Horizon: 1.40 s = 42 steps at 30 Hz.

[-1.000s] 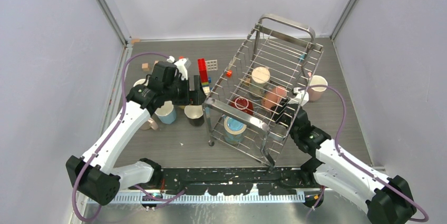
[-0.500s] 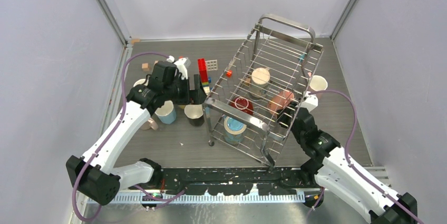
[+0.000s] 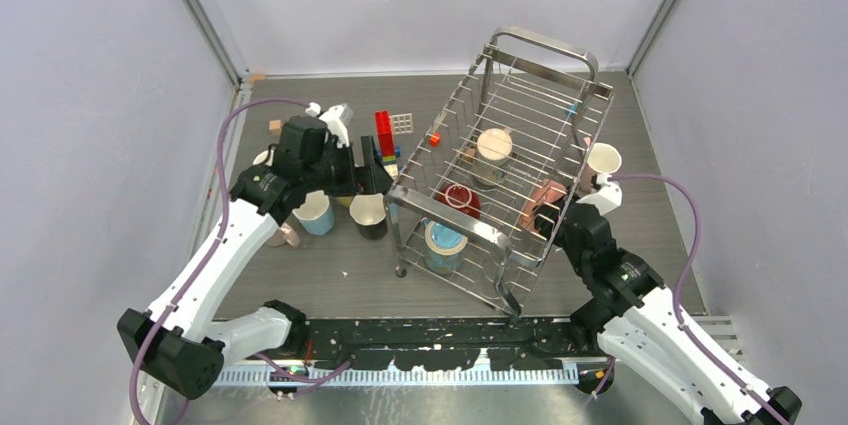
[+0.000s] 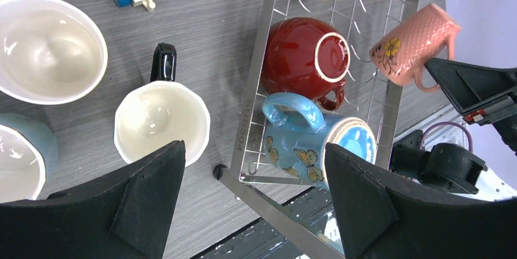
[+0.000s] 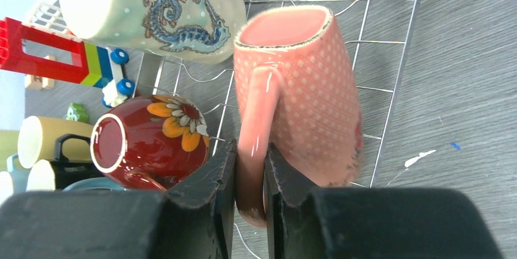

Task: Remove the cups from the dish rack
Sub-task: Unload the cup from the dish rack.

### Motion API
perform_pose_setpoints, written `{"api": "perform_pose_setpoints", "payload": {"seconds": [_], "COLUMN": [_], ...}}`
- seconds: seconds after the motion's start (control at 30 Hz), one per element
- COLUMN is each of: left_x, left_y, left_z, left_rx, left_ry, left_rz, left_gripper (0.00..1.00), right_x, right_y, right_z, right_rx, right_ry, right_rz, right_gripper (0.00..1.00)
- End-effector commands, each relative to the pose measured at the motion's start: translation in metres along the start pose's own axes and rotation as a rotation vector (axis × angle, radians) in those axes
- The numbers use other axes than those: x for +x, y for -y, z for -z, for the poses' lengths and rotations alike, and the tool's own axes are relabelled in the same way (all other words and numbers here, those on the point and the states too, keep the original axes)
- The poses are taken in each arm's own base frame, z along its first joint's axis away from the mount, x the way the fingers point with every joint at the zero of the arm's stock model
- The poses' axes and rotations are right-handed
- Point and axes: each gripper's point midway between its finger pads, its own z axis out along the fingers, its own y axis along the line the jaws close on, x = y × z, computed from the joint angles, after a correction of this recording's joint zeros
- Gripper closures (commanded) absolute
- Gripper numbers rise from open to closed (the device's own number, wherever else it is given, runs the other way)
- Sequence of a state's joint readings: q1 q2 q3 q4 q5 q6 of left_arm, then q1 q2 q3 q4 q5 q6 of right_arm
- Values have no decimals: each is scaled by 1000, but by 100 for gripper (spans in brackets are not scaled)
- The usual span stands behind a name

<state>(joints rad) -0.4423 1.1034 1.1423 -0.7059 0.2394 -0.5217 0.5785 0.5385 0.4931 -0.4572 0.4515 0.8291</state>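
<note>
**A:** What is the right end effector (image 5: pixel 250 164) doing?

**B:** It is pinching the handle of the pink mug (image 5: pixel 305 82), with both fingers pressed tight against it. The mug lies on its side, mouth facing away from the wrist. It sits up at the long right wall of the dish rack (image 3: pixel 455 217), about 3 o'clock from the rack's middle in the top view. I cannot tell whether it touches the wires.

**A:** Which cups are inside the rack?

**B:** Four, counting the pink mug in the right gripper. A dark red mug (image 4: pixel 302 55) sits upside down near the middle. A blue butterfly mug (image 4: pixel 317 146) stands upside down just beside it, at 7 o'clock. A cream dragon mug (image 5: pixel 152 9) lies at 1 o'clock from the red one.

**A:** And the left end effector (image 4: pixel 255 167)?

**B:** It is spread wide and holds nothing. It hangs over the table (image 3: pixel 330 275) at 9 o'clock from the rack, above a black-handled mug (image 4: pixel 161 122) standing mouth up. A white cup (image 4: pixel 49 49) and a light blue cup (image 4: pixel 21 155) stand near that mug, also upright. A red toy block (image 3: pixel 384 132) stands at 12 o'clock from the group.
</note>
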Motion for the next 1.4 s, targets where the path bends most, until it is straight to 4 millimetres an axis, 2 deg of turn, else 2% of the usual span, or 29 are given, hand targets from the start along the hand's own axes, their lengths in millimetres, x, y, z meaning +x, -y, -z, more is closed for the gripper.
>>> {"api": "perform_pose_setpoints", "payload": {"seconds": [0.0, 0.3, 0.5, 0.77, 1.07, 1.37], "left_x": [-38, -63, -85, -104, -128, -151], "left_y": [19, 35, 52, 69, 92, 130], "left_z": [18, 33, 47, 55, 66, 82], "left_rx": [43, 77, 115, 168, 238, 324], "left_ry": [138, 212, 270, 311, 351, 408], "left_rz": [-9, -9, -16, -12, -21, -109], "left_gripper": [14, 14, 14, 14, 14, 14], "right_x": [-47, -64, -84, -113, -154, -206], "right_y": [-26, -22, -16, -9, -8, -28], "right_z": [18, 36, 58, 93, 137, 183], "right_rx": [-59, -52, -47, -51, -72, -130], "right_ry": [126, 168, 221, 292, 374, 445], "right_rz": [-135, -215, -277, -349, -406, -428], "right_gripper": [99, 99, 99, 99, 99, 99]}}
